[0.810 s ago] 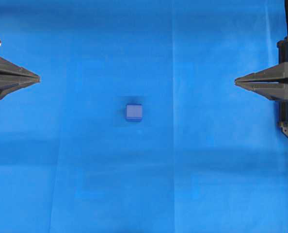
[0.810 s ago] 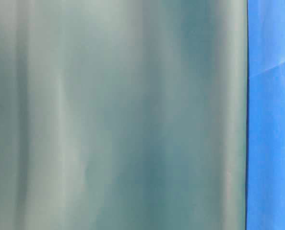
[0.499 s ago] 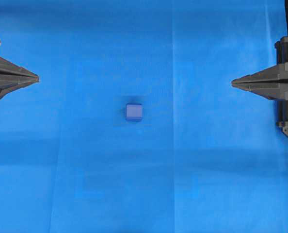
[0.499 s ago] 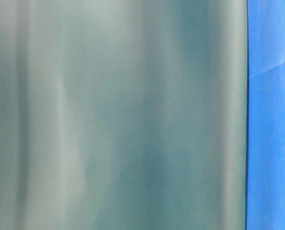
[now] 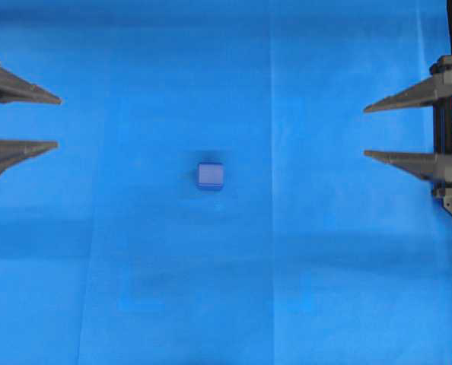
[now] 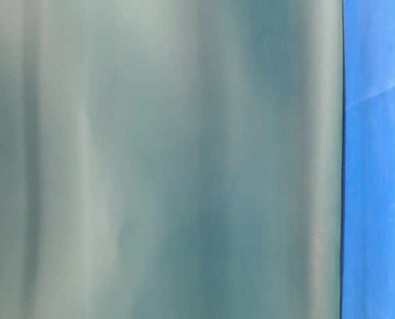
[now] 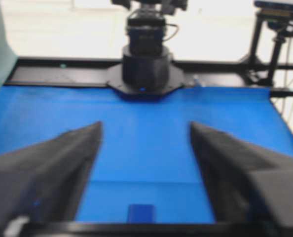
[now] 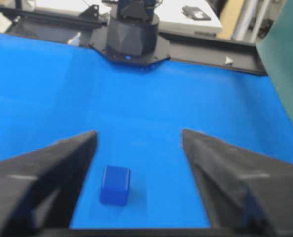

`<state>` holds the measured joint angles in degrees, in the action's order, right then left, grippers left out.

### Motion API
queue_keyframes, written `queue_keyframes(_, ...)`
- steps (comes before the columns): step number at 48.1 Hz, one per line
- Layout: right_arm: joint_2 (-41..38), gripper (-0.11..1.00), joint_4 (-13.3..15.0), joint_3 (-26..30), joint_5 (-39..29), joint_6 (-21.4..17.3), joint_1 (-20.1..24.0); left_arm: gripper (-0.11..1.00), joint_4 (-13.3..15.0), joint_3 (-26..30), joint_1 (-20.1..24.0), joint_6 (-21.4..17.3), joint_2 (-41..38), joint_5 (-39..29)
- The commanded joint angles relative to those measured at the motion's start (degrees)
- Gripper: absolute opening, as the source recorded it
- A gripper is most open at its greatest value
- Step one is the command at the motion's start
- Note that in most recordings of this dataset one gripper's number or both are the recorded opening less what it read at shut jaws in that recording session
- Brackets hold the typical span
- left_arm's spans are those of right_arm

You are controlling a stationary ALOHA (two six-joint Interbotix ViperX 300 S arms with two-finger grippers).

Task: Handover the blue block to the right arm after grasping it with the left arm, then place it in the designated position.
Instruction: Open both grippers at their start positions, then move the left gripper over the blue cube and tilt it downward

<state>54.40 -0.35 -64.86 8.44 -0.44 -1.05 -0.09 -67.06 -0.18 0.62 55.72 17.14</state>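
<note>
Cloth (image 5: 226, 289), bright blue and creased in faint straight folds, covers the whole work surface in the overhead view. The blue block (image 5: 210, 176) sits alone on it near the middle, a small cube of darker blue with rounded edges, resting flat and touching nothing else.

At the left edge of the overhead view the left gripper (image 5: 57, 122) points toward the middle, its 2 pointed black fingers spread wide with bare cloth between them. The block lies well apart from its tips and slightly below the line of the lower finger. At the right edge the right gripper (image 5: 365, 132) faces it in mirror fashion, its 2 fingers likewise spread wide and pinching nothing, and also well apart from the block.

From the left wrist camera the left gripper (image 7: 145, 126) shows as 2 dark, blurred wedges either side of open cloth, with the block (image 7: 140, 213) at the bottom edge between them. Beyond stands the black round base of the opposite arm (image 7: 145, 69) at the far end of the cloth.

From the right wrist camera the right gripper (image 8: 139, 134) frames the block (image 8: 115, 184), which appears just beside the left-hand finger in that view, seemingly not touching it, though the blur makes this hard to confirm.

The table-level view is filled almost wholly by a blurred grey-green panel (image 6: 164, 159), with a strip of blue cloth at its right.
</note>
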Motion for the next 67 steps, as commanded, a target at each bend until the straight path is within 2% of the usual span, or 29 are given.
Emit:
queue_keyframes(1, -0.4, 0.81, -0.3, 1.2, 0.2, 0.0, -0.4, 0.78, 0.0, 0.9, -0.1, 0.0, -0.6, 0.5)
queue_keyframes(5, -0.4, 0.95, -0.4, 1.2, 0.2, 0.0, -1.0, 0.91, 0.0, 0.9, 0.0, -0.1, -0.6, 0.5)
queue_keyframes(19, -0.4, 0.96, -0.4, 1.2, 0.7, 0.0, -1.3, 0.92, 0.0, 1.1, 0.0, 0.0, -2.4, 1.5)
queue_keyframes(32, -0.4, 0.96, -0.4, 1.2, 0.7, 0.0, -1.3, 0.92, 0.0, 4.0, 0.1, 0.0, -12.3, 9.1)
queue_keyframes(38, -0.4, 0.96, -0.4, 1.1, 0.7, 0.0, -1.4, 0.92, 0.0, 7.4, 0.1, 0.0, -19.0, 11.4)
queue_keyframes(50, -0.4, 0.96, -0.4, 1.1, 0.7, 0.0, -1.3, 0.92, 0.0, 17.8, 0.0, 0.0, -33.5, 12.3)
queue_keyframes(57, -0.4, 0.96, -0.4, 1.1, 0.7, 0.0, -1.4, 0.92, 0.0, 25.1, -0.2, -1.1, -40.5, 11.2)
queue_keyframes(67, -0.5, 0.96, -0.4, 1.1, 1.1, 0.0, -1.3, 0.92, -0.1, 32.3, 0.2, -1.1, -47.2, 8.4)
